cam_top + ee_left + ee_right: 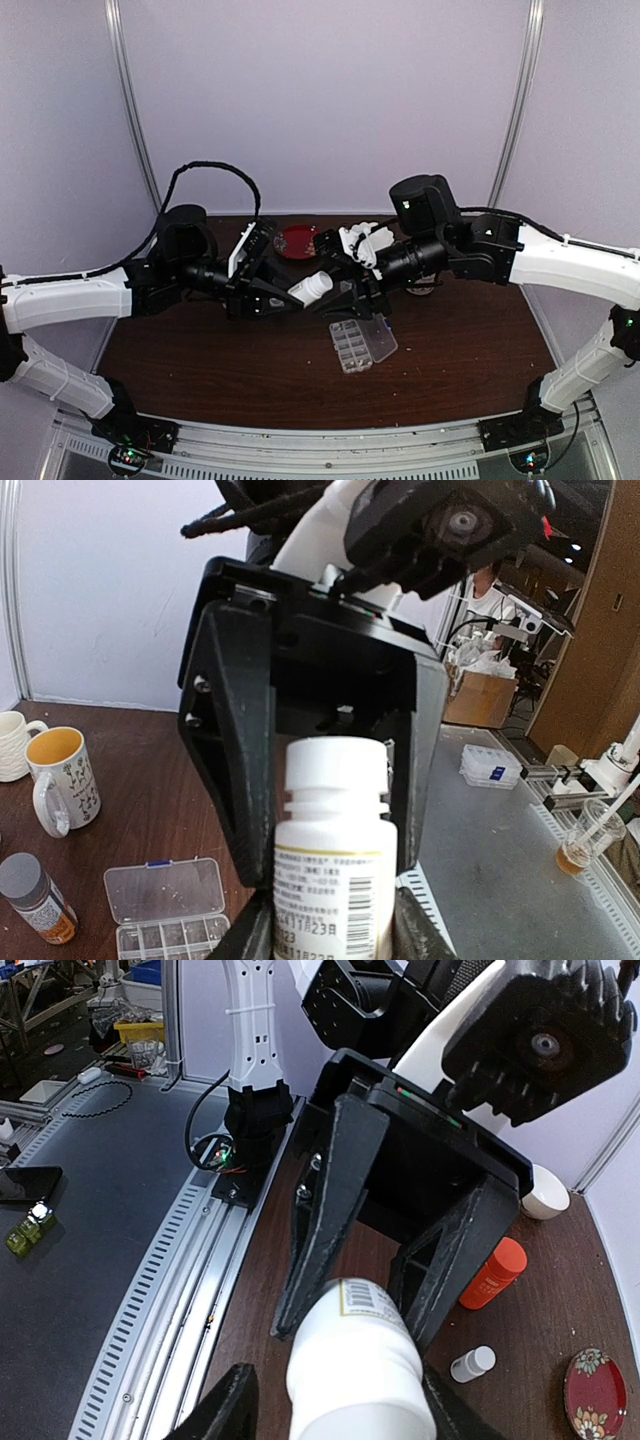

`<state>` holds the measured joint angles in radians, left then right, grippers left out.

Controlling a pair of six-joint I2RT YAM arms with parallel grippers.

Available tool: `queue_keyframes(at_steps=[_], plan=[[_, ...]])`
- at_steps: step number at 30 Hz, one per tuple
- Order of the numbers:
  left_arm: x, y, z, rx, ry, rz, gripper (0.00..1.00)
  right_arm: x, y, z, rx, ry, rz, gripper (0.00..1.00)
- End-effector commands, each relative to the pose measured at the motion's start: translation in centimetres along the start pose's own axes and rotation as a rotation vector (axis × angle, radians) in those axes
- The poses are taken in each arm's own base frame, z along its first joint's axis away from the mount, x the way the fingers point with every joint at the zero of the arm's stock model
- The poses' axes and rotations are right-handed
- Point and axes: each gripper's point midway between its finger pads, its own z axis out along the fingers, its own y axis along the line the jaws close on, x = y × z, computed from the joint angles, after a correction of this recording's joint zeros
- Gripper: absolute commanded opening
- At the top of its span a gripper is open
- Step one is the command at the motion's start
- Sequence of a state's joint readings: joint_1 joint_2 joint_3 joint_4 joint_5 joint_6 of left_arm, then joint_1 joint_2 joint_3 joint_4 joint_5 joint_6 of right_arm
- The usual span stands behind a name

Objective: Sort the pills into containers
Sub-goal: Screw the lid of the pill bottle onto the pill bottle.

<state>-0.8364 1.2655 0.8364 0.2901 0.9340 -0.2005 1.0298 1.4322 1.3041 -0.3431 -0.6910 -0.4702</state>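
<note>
A white labelled bottle (330,880) with a white cap (335,770) hangs above the table, and my left gripper (330,925) is shut on its body. My right gripper (335,1405) faces it from the other side. Its jaws stand open round the cap end (355,1380), with a clear gap on the left. In the top view both grippers meet over the table's middle, left gripper (288,296), bottle (310,288), right gripper (347,285). The clear organizer box (360,343) with its containers lies open below them, lid flat (163,889). No pills show.
A red dish (298,241) lies at the back. An orange bottle (492,1272), a small white bottle (472,1363) and a white cup (545,1192) stand on the table. A yellow-lined mug (60,775), a white mug (12,745) and a grey-capped bottle (35,895) stand near the organizer.
</note>
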Motion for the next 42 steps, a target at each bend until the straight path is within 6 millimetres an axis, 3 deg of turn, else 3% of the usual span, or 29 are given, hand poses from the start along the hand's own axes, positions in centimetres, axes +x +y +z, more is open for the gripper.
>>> queue_keyframes(at_steps=[1, 22, 34, 42], plan=[[-3.3, 0.2, -0.2, -0.029, -0.067, 0.124, 0.00, 0.0, 0.8, -0.3, -0.005, 0.000, 0.035, 0.53], [-2.1, 0.4, 0.6, 0.023, -0.033, 0.074, 0.00, -0.1, -1.6, -3.0, 0.197, 0.053, -0.094, 0.63], [-1.7, 0.4, 0.6, 0.027, -0.028, 0.064, 0.00, -0.3, -0.6, -3.4, 0.141, 0.044, -0.113, 0.59], [-1.1, 0.4, 0.8, 0.047, -0.016, 0.046, 0.00, -1.0, -0.9, -3.9, 0.166, 0.021, -0.124, 0.63]])
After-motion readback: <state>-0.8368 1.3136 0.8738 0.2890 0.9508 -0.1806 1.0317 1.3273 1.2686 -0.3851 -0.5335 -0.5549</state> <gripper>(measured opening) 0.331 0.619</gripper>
